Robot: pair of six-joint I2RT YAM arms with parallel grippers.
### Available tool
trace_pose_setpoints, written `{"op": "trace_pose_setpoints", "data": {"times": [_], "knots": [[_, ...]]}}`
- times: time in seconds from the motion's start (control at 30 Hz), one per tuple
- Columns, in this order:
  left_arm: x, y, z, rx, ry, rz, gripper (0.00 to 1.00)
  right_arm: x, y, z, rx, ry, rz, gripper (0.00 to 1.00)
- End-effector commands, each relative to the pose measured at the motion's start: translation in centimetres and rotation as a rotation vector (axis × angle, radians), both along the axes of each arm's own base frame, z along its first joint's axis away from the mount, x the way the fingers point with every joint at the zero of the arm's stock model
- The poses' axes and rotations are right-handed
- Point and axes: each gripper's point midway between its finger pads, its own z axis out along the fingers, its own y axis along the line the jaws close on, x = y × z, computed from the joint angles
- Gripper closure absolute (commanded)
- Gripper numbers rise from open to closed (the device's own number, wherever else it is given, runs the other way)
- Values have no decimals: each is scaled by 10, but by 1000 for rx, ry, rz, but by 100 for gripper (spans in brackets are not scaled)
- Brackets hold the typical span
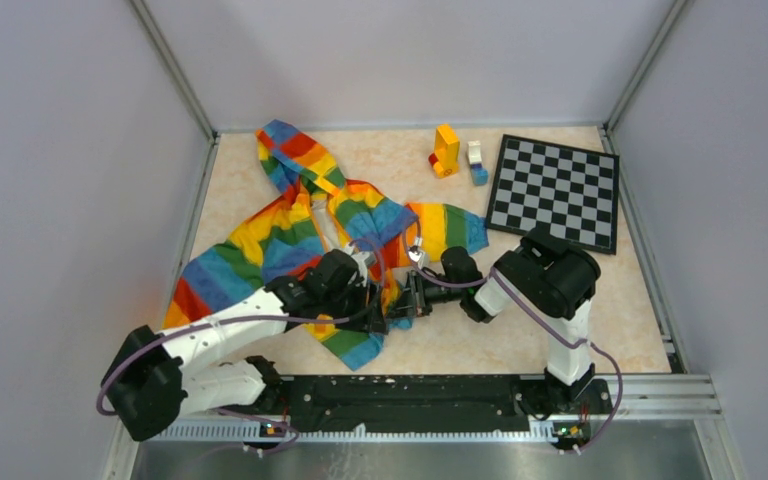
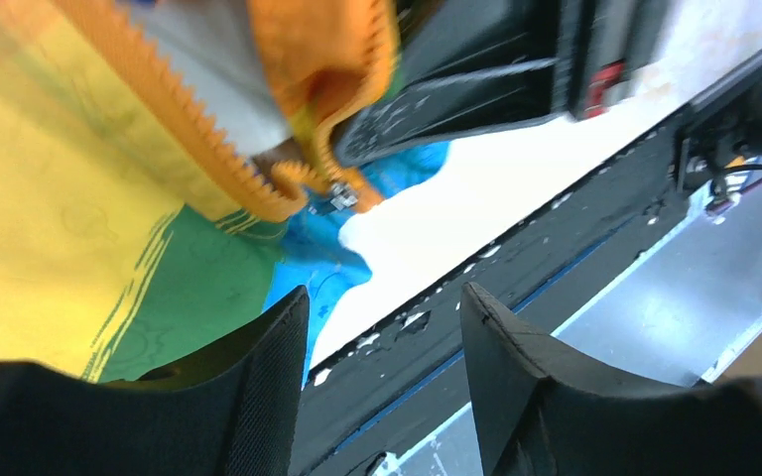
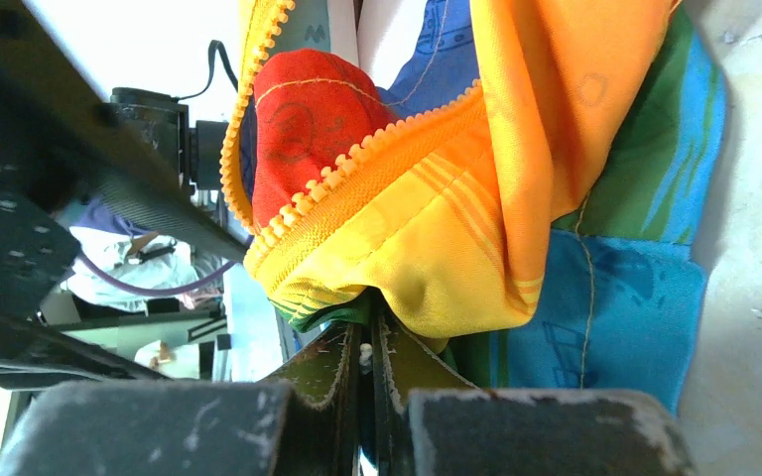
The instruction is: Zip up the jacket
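My right gripper point(image 3: 365, 347) clamps the jacket point(image 1: 280, 245) near its bottom hem, probably to anchor the zipper point(image 3: 357, 169). My left gripper point(image 2: 385, 302), beside that hem, gapes wide and empty.

From above, the left arm point(image 1: 250, 318) and the right arm point(image 1: 550, 275) cover the bottom front of the jacket point(image 1: 260, 245). In the left wrist view the jacket is blurry and runs off the top and left edges. A tiny metal bit point(image 2: 342, 196) by the zipper teeth point(image 2: 198, 129) is too fuzzy to name. The right gripper point(image 3: 367, 347) hides only part of the cloth it pinches.
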Motion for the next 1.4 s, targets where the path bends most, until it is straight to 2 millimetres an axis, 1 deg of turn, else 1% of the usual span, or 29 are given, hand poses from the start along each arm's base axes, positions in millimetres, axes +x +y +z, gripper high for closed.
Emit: {"op": "trace_pose_setpoints", "data": {"times": [0.0, 0.03, 0.1, 0.17, 0.2, 0.4, 0.5, 0.6, 0.63, 0.7, 0.73, 0.8, 0.83, 0.97, 1.03, 1.07, 1.2, 1.3, 1.37], "knots": [[23, -8, 40, -48, -176, -40, 43, 10, 3, 13, 41, -58, -18, 100], [24, -11, 43, -58, -184, -55, 49, 10, 3, 13, 42, -59, -17, 100], [24, -18, 46, -85, -196, -99, 57, 10, 3, 13, 42, -58, -18, 100], [21, -24, 41, -101, -180, -142, 68, 10, 4, 14, 45, -60, -18, 100], [21, -26, 37, -99, -167, -151, 71, 10, 3, 14, 45, -60, -17, 100], [25, -29, 16, -50, -122, -170, 78, 8, 4, 15, 48, -59, -10, 100], [26, -29, 10, -58, -109, -154, 79, 8, 4, 15, 49, -57, -10, 100], [27, -23, 0, -40, -92, -108, 79, 9, 4, 16, 48, -60, -14, 100], [27, -21, -3, -31, -89, -97, 77, 10, 4, 15, 45, -60, -16, 100], [25, -16, -10, -15, -77, -80, 77, 13, 4, 13, 29, -57, -32, 100], [25, -15, -10, -14, -73, -70, 78, 15, 4, 13, 17, -58, -47, 96], [22, -14, -11, -21, -66, -61, 79, 20, 1, 8, -33, -49, -82, 82], [22, -14, -11, -25, -66, -58, 79, 23, 0, 5, -62, -47, -98, 79], [21, -14, -3, -43, -80, -47, 78, 28, -5, 4, -130, -36, -135, 72], [22, -15, 4, -65, -96, -46, 76, 30, -7, 5, -158, -30, -148, 61], [22, -16, 7, -75, -102, -44, 75, 31, -8, 8, -170, -33, -155, 59], [21, -20, 16, -115, -109, -56, 70, 39, -17, 15, -258, -60, -199, 54], [20, -23, 18, -139, -102, -71, 66, 44, -22, 23, -321, -77, -209, 53], [20, -26, 19, -155, -105, -79, 62, 46, -24, 28, -334, -93, -215, 52]]}}
